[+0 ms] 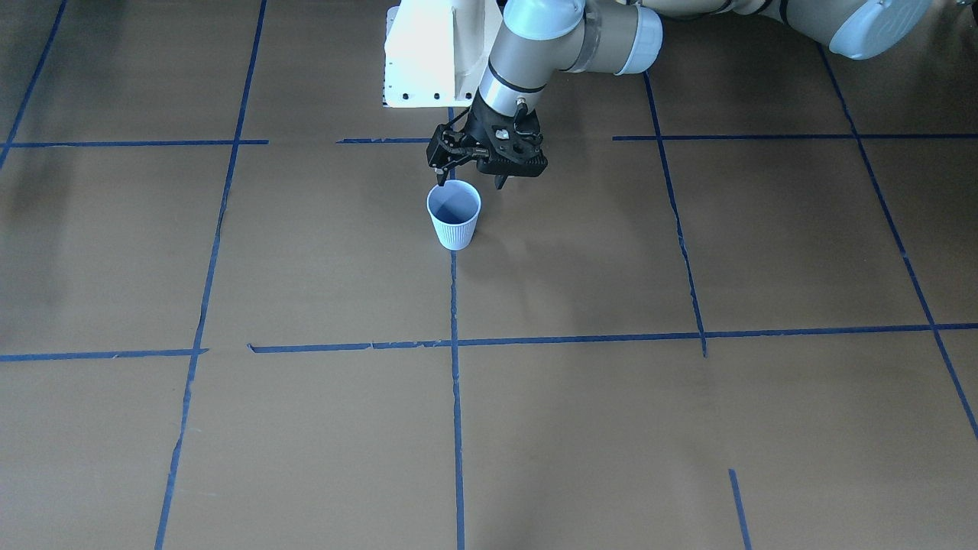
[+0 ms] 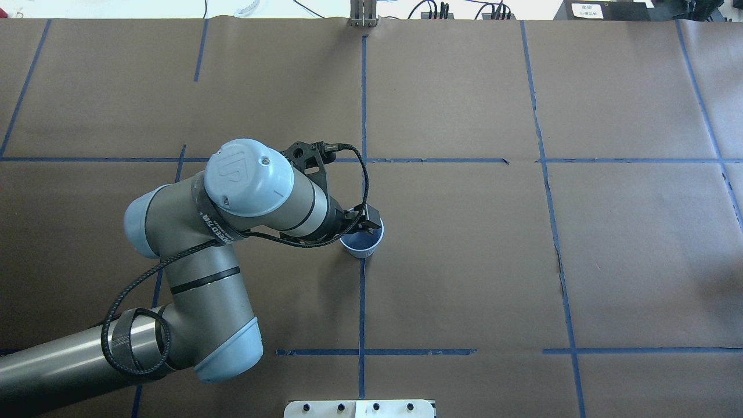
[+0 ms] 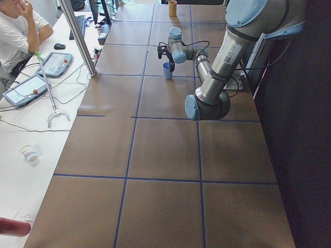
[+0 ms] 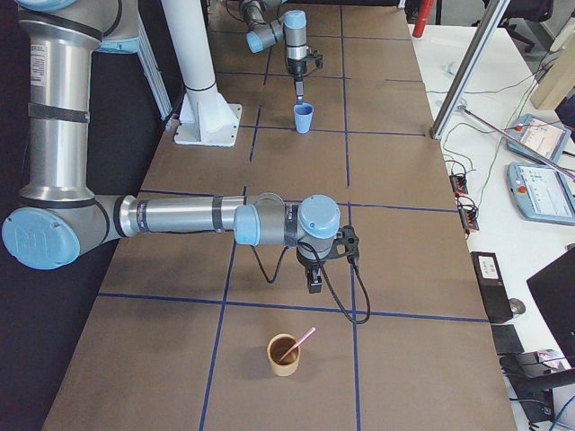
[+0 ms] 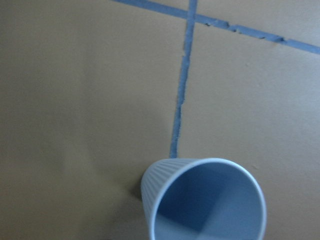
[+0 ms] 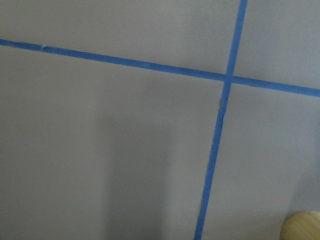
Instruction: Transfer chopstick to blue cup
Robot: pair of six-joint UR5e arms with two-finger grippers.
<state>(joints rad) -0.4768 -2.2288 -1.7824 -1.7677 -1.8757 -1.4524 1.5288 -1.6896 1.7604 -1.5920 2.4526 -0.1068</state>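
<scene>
While the left gripper (image 1: 469, 182) hangs just above the blue cup (image 1: 454, 221), its jaws stand spread apart and grip nothing. One finger (image 1: 439, 180) sits over the cup's rim on the robot's side; the other is off to one side of the cup. The blue cup stands upright on the table (image 1: 688, 428), on a line of blue tape (image 1: 456, 305). The left wrist view looks down into the cup and shows only its bare blue walls and floor.

The chopstick (image 4: 296, 345) is pink. It stands tilted in a brown cup (image 4: 285, 357), leaning on the rim, with its upper end reaching past the rim away from the robot. The brown cup stands upright near the table's end on the robot's right, well apart from the blue cup.

The right gripper (image 4: 314, 287) points down at the table near the brown cup, on the side toward the blue cup, and touches neither the brown cup nor the chopstick. Only the exterior right view shows this gripper, so I cannot tell how its jaws stand. The right wrist view shows a tape crossing and an edge of the brown cup in its lower right corner.
</scene>
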